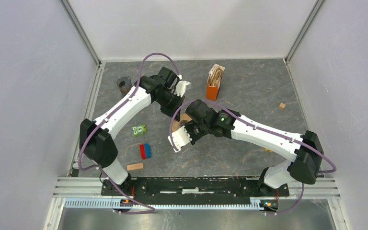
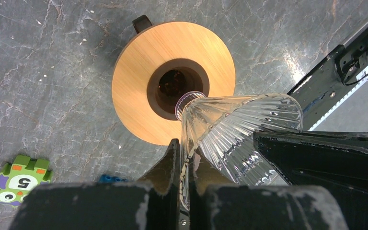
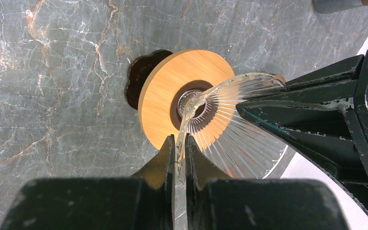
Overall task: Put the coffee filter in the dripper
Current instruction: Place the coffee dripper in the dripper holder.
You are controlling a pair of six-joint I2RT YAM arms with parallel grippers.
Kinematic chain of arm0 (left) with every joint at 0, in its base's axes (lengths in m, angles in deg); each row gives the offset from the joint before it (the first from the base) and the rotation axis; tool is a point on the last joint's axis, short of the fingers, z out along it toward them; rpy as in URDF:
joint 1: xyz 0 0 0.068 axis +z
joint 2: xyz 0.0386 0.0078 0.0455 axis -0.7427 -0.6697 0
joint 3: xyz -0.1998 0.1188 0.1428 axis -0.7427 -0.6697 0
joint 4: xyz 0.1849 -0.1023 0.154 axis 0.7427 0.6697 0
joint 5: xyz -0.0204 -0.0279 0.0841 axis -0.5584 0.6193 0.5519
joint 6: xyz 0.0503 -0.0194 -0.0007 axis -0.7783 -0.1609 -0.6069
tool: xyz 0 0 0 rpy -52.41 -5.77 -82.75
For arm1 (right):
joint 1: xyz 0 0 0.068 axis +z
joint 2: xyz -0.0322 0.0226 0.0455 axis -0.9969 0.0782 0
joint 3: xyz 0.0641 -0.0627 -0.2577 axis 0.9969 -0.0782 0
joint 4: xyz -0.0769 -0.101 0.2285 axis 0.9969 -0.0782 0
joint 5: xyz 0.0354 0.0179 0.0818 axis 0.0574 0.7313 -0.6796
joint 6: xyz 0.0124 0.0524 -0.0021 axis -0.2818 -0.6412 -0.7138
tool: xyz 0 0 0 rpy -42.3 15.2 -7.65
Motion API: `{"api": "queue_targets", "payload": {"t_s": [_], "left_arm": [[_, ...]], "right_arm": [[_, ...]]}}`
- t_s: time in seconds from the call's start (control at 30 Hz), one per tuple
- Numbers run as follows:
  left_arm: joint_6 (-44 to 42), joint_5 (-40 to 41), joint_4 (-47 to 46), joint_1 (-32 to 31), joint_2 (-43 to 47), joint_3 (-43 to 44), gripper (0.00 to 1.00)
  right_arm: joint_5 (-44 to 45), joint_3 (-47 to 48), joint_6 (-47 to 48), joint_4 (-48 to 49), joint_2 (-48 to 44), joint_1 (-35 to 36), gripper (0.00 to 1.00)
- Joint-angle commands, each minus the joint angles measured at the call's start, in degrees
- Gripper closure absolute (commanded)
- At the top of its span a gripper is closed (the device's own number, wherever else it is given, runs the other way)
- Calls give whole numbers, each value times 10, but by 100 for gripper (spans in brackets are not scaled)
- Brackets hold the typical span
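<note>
**Both grippers pinch the glass dripper at its rim**

The left gripper has its jaws drawn almost together on the thin ribbed wall of the glass dripper, at the wide rim. The right gripper grips that rim the same way, its jaws narrow with only glass between them. The cone's long axis runs from the pinched rim down to its narrow neck. The neck points into the dark centre hole of the wooden collar. The paper coffee filters stand upright in an orange holder, beyond the dripper toward the back wall and apart from it.
</note>
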Motion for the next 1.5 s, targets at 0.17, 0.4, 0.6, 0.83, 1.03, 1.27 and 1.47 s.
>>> {"api": "queue_targets", "payload": {"t_s": [0.17,0.4,0.6,0.83,1.03,1.27,1.47], "left_arm": [[3,5,-18,8,-32,50,98],[-6,15,-19,9,-49,65,98],[-3,9,-26,10,-58,61,98],[-2,6,-31,10,-61,52,97],[-4,1,-32,10,-61,40,85],[-8,21,-35,10,-60,45,66],[-28,28,-35,10,-53,48,61]], "right_arm": [[16,-1,-22,26,22,-4,100],[19,-4,-24,39,28,-12,100],[20,1,-21,29,34,-16,100],[3,8,-20,10,40,-18,100],[-7,9,-18,-9,47,-21,100],[-11,18,-12,-29,61,-22,100],[-8,21,-13,-34,62,-21,100]]}}
